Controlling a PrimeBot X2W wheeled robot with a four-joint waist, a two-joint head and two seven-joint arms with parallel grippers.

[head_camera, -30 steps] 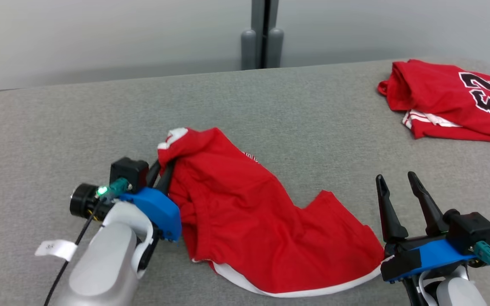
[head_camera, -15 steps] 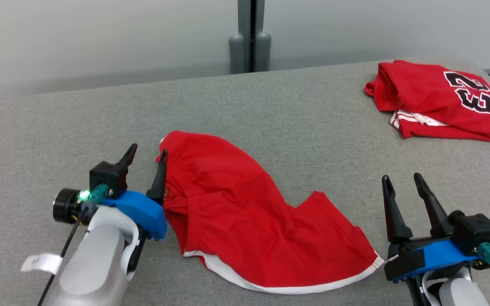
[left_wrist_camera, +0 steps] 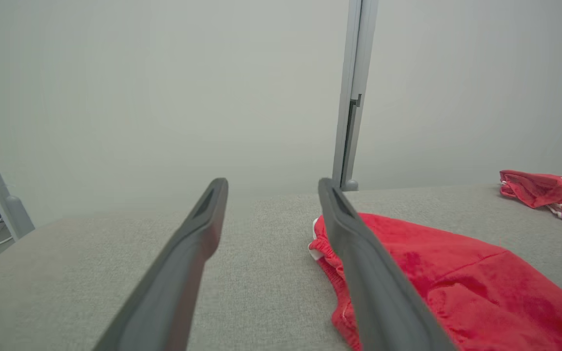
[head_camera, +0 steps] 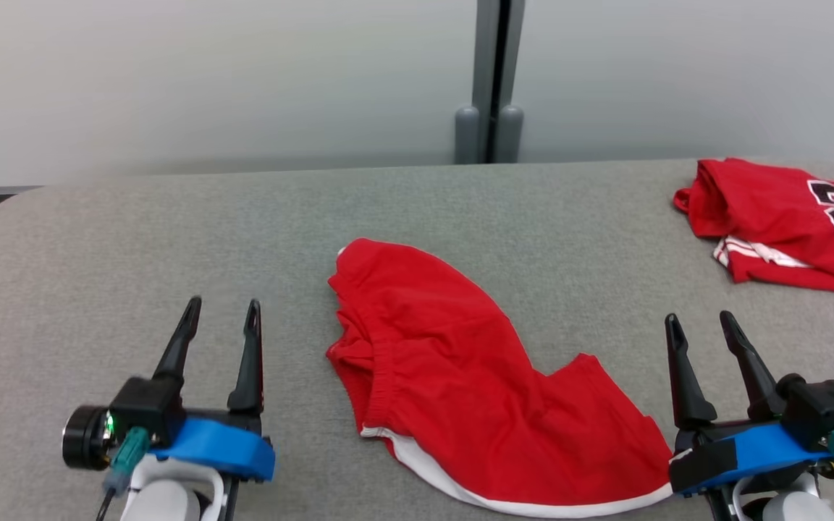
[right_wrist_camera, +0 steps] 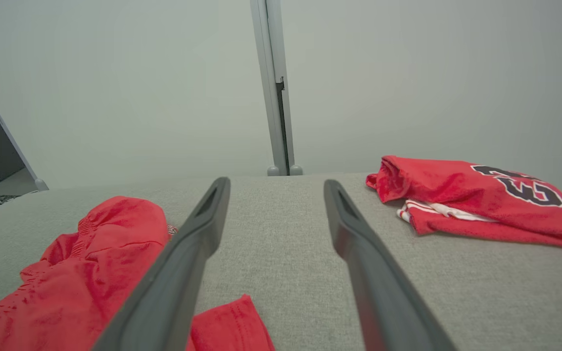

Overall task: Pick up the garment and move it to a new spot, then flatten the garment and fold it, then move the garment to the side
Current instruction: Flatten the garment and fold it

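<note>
The left gripper (head_camera: 224,302) is seen with its two dark fingers spread apart and nothing between them. Its forearm is cut off by the bottom edge of the head view. Just to the right of its fingers, and apart from them, the red garment (head_camera: 460,376) is laid on the grey padded table (head_camera: 171,231). In the left wrist view part of the garment's near edge is hidden behind the right-hand finger.

The garment is spread loosely rather than flat. A gathered elastic band is seen at the end nearer the left gripper, and the cloth is rounded over beyond it. A notch is formed in the far edge, and a white trim is run along the hem nearest the robot. That hem is carried across to the base of the right gripper (head_camera: 698,317), beside its blue mount; whether contact is made there cannot be told.

The right gripper's fingers are likewise held wide apart with nothing between them. Beyond them and to their right a folded red jersey (head_camera: 786,224) is laid, its black number cropped by the picture's edge.
</note>
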